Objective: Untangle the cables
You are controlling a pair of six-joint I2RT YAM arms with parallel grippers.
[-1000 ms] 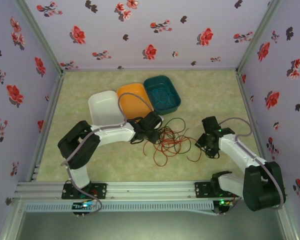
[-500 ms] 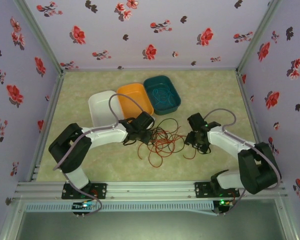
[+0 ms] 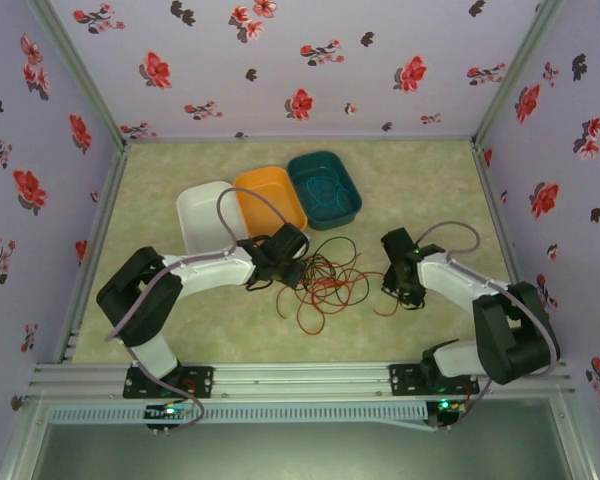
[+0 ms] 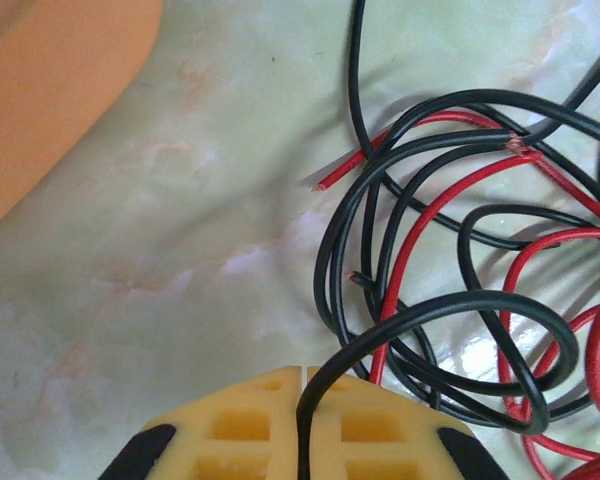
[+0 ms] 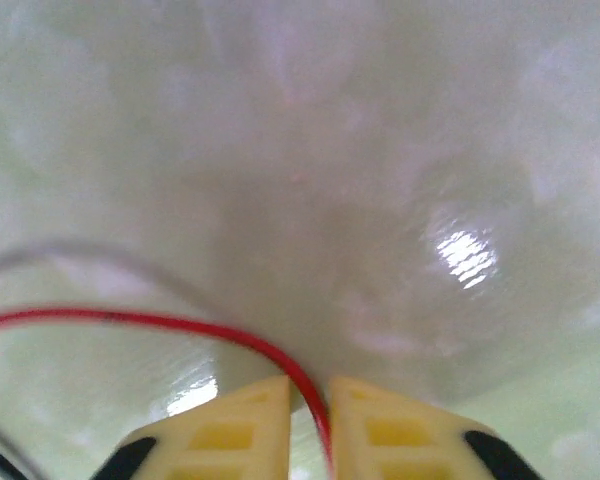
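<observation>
The left gripper (image 4: 302, 375) is clamped on a black cable (image 4: 351, 70), the right gripper (image 5: 310, 385) closing on a red cable (image 5: 180, 324). The tangled cables (image 3: 325, 280) lie on the counter (image 3: 420, 180) between the 2 grippers.

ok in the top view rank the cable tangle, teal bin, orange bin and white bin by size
1. cable tangle, widest spread
2. teal bin and orange bin, about alike
Unranked: white bin, partly under the left arm, though it looks similar
</observation>
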